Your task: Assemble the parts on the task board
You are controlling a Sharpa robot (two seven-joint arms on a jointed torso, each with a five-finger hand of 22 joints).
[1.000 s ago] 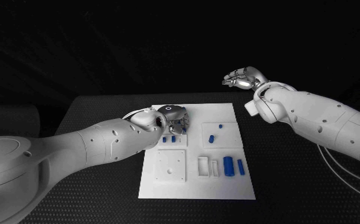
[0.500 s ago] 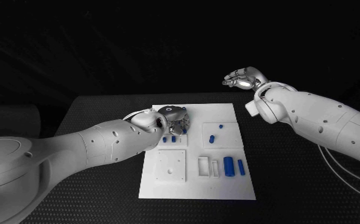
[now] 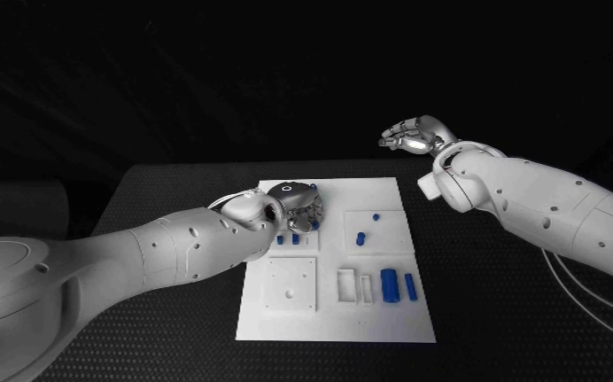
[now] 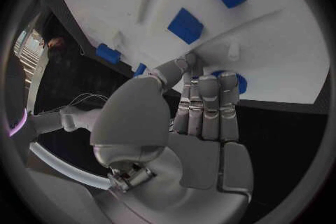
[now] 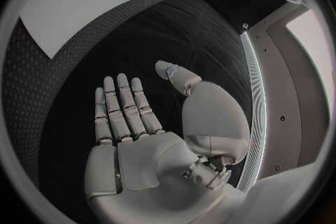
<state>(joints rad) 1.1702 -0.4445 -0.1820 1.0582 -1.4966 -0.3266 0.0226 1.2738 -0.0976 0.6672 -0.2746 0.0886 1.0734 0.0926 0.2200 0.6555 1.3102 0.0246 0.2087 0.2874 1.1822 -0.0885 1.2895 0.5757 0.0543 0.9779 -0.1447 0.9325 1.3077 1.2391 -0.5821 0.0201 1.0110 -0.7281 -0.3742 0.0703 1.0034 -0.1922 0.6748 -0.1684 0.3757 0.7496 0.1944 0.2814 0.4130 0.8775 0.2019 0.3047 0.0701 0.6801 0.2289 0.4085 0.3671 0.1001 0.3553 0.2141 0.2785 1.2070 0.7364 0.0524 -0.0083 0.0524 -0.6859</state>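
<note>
Now my left hand point(image 3: 297, 207) works near the far-left corner of the task board point(image 3: 384, 329), fingers curled on a round blue part point(image 4: 237, 82); next, I judge, comes seating it squarely. My right hand point(image 5: 150, 129) hangs open, fingers apart, off the far-right corner.

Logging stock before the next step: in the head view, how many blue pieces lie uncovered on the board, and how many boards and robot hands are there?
Blue pieces: 6
White board: 1
Robot hands: 2 (left robot hand, right robot hand)
Total: 9
</note>
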